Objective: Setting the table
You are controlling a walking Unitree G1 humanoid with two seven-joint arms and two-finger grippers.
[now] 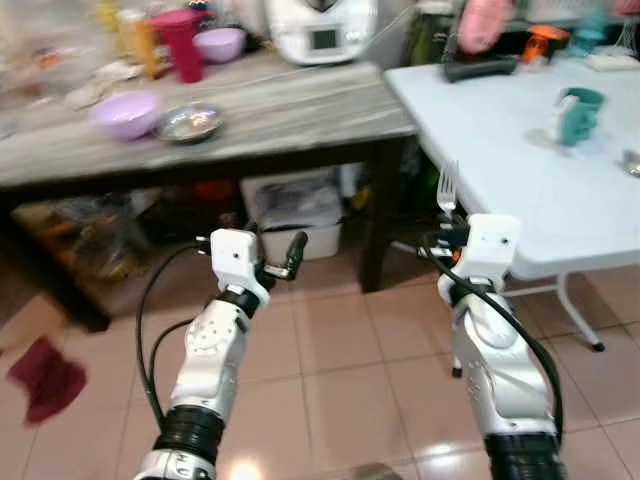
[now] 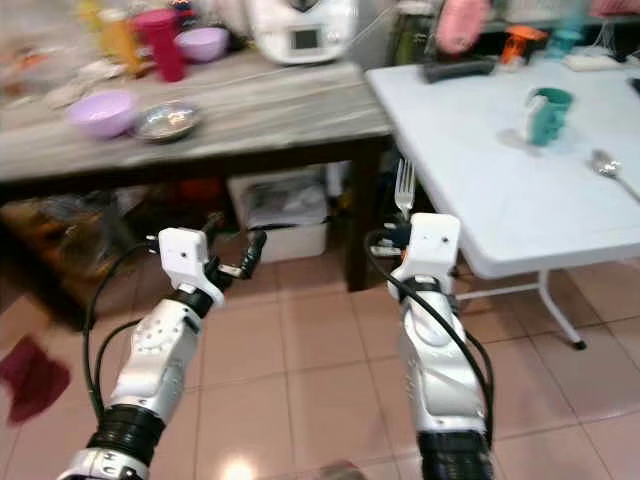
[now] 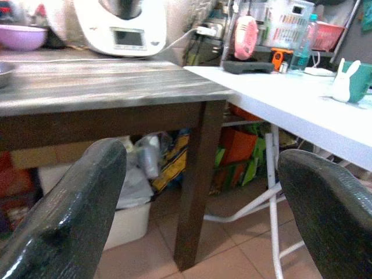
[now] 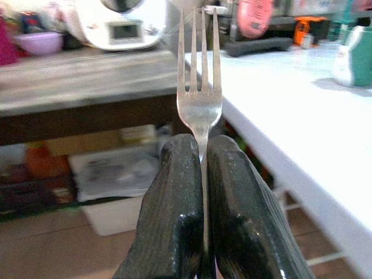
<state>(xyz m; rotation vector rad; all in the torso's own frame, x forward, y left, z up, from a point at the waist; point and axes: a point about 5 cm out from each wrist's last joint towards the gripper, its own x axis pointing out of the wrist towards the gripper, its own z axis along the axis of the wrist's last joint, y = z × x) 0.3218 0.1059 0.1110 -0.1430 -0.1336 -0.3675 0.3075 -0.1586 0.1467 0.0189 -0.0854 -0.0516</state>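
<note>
My right gripper [image 4: 200,168] is shut on a silver fork [image 4: 199,70], tines pointing up; in the left eye view the fork [image 1: 447,190] stands just off the near corner of the white table [image 1: 510,160]. A teal mug with a white figure [image 1: 577,113] rests on that table, and a spoon [image 2: 610,170] lies near its right edge. My left gripper [image 1: 285,262] is open and holds nothing, raised in front of the wooden table [image 1: 250,120]. On the wooden table sit a purple bowl [image 1: 125,113] and a metal bowl [image 1: 189,123].
A white kitchen appliance [image 1: 320,28], a red cup [image 1: 182,45] and another purple bowl [image 1: 219,43] stand at the back of the wooden table. Bins and bags [image 1: 295,210] are stored under it. A red cloth [image 1: 45,378] lies on the tiled floor at left.
</note>
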